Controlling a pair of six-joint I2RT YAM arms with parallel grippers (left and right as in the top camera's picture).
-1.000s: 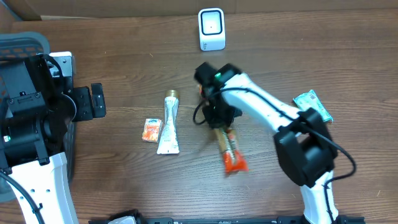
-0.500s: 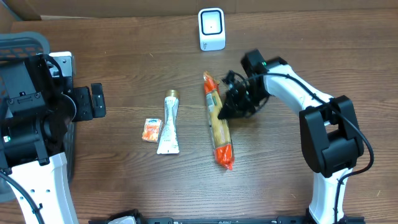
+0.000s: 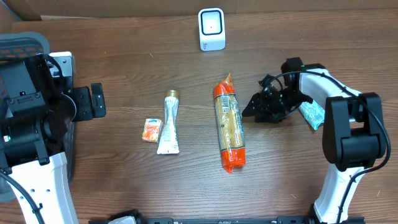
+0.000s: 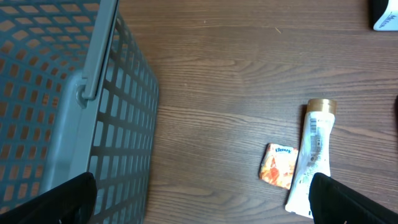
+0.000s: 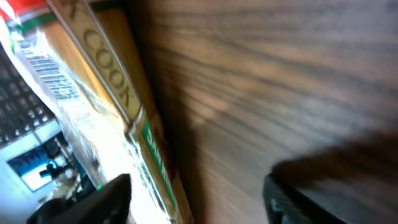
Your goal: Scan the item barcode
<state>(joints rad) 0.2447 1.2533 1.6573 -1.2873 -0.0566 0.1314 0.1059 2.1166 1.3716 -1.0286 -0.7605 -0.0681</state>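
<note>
Overhead: pre-grasp step, right gripper [image 3: 254, 107] parted, empty beside pasta pack [image 3: 228, 127], left gripper [image 3: 97, 101] agape; next, grasping and facing barcode [image 5: 56, 84] to scanner [image 3: 211, 28].

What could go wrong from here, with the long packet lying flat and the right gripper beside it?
1. The long packet lies flat, a short way from the scanner, so its barcode may never face the scanner.
2. The right gripper is open, low and close to the packet's side. A careless approach could shove the packet instead of grasping it.
3. The teal packet sits right by the right arm, and a swing might drag it.
</note>
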